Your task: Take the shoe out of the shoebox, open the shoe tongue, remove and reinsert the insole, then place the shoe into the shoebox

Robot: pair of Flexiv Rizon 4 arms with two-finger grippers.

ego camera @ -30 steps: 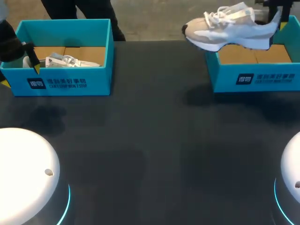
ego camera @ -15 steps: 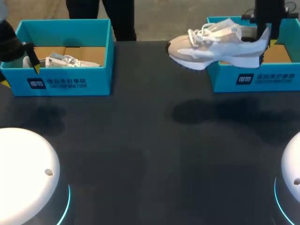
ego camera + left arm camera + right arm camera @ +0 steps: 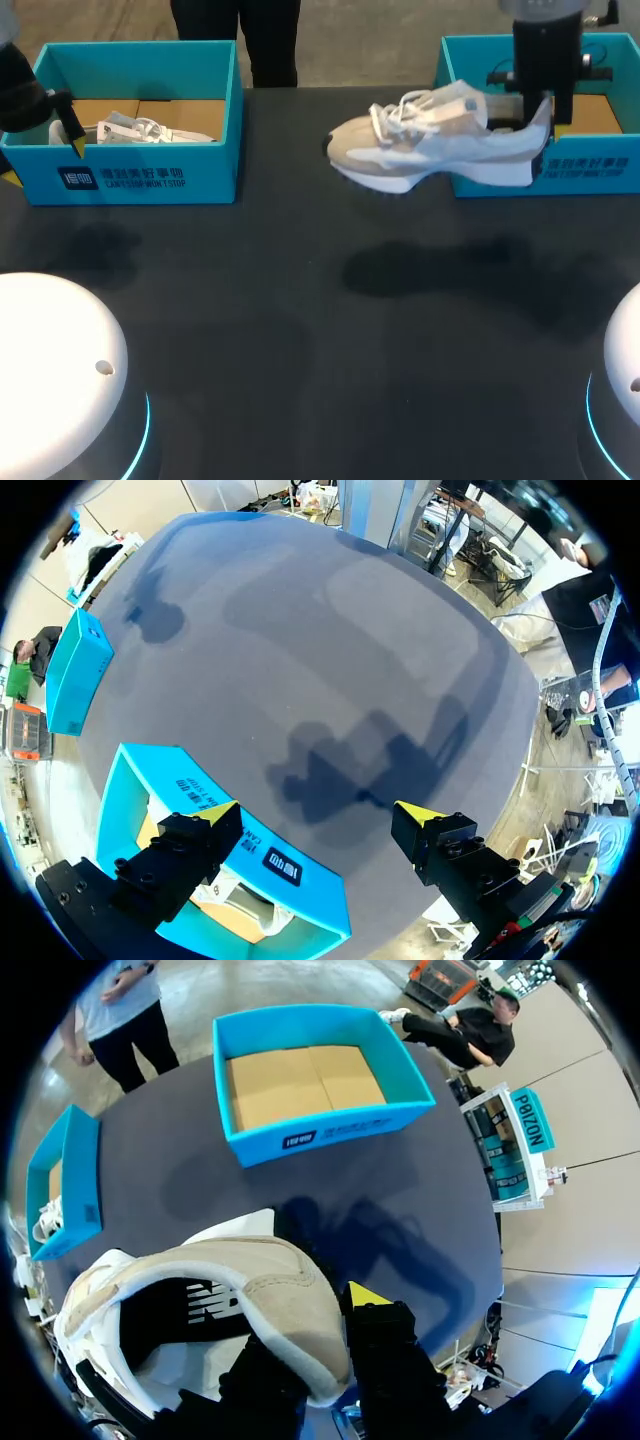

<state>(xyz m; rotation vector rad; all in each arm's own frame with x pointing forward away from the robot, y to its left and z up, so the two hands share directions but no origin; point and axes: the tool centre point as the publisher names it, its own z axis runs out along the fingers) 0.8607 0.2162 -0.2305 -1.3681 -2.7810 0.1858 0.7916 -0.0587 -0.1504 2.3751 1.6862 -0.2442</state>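
Plainly, the shoe (image 3: 430,150) was out of its box and hung in the air, toe pointing left and laces up, with its shadow on the dark counter (image 3: 300,330) below showing that it had not yet touched down. The right end effector (image 3: 543,112) gripped it at the heel alone, one finger outside the padded collar and the other seemingly inside the opening, as the right wrist view showed. The right shoebox (image 3: 590,168) stood just behind and to the right of the heel, its cardboard floor showing. To finish this step well, the shoe probably needed to come down level, sole flat, on the open middle of the counter and well away from that box's near wall, so the heel would not catch the rim. Because the whole shoe hung out from one grip at the heel, a slow descent seemed wise, with the toe kept from dipping first. Letting go only once the sole rested fully would have kept it from tipping. At the far left, the left shoebox (image 3: 140,178) held another shoe (image 3: 140,130), and the left end effector (image 3: 320,815) stood above that box's left end with its fingers spread wide and nothing between them.
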